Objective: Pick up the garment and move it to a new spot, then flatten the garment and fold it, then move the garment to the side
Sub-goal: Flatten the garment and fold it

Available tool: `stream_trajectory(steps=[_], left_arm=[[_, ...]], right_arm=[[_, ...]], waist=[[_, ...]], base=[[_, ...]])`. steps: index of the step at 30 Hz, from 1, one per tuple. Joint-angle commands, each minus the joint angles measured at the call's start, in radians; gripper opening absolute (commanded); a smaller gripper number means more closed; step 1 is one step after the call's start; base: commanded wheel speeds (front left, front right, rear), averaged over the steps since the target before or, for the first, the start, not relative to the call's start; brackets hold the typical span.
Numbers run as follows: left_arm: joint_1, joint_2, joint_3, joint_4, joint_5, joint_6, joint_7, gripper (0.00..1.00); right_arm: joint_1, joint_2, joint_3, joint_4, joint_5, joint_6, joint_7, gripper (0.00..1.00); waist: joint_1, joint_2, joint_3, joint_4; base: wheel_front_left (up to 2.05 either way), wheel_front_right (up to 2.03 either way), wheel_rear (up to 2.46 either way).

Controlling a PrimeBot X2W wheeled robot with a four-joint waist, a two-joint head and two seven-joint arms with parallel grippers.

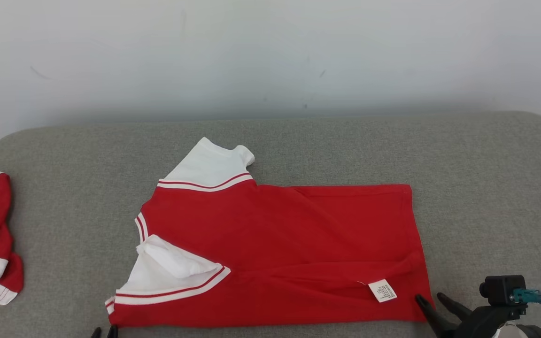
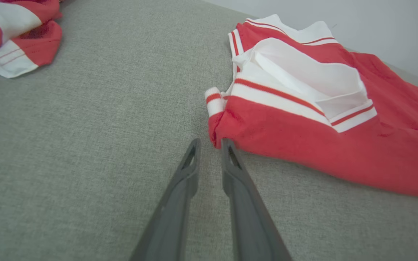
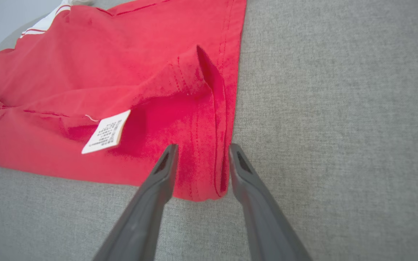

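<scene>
Folding is judged in hand: shirt [image 1: 280, 244] is laid halved on surface [image 1: 486, 188]; left claw [image 2: 210, 142], barely parted, at one near corner, right claw [image 3: 202, 146], wider, astride the other, unclamped; fresh grips are needed

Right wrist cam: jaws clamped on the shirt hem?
No: the right gripper has its jaws standing apart, straddling the hem corner of the red shirt, which lies loose between them.
</scene>
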Motion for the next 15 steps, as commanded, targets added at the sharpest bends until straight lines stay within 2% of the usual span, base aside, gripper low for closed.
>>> stream_trajectory(steps=[1,7,15], left_arm=[[0.010,0.013,0.008,-0.006,0.000,0.006,-0.006,1.00],[0.014,0.024,0.023,-0.058,-0.001,0.026,-0.022,1.00],[0.003,0.021,0.048,-0.163,0.043,0.078,-0.089,1.00]], right_arm=[[0.010,0.005,-0.016,-0.014,-0.012,-0.002,0.003,1.00],[0.021,0.027,-0.083,-0.092,-0.058,-0.002,-0.003,1.00],[-0.017,0.068,-0.106,-0.159,-0.127,-0.002,-0.107,1.00]], waist=[[0.0001,0.0000,-0.003,0.004],[0.0001,0.0000,-0.006,0.013],[0.0001,0.0000,-0.011,0.013]], base=[[0.00,0.00,0.00],[0.00,0.00,0.00],[0.00,0.00,0.00]])
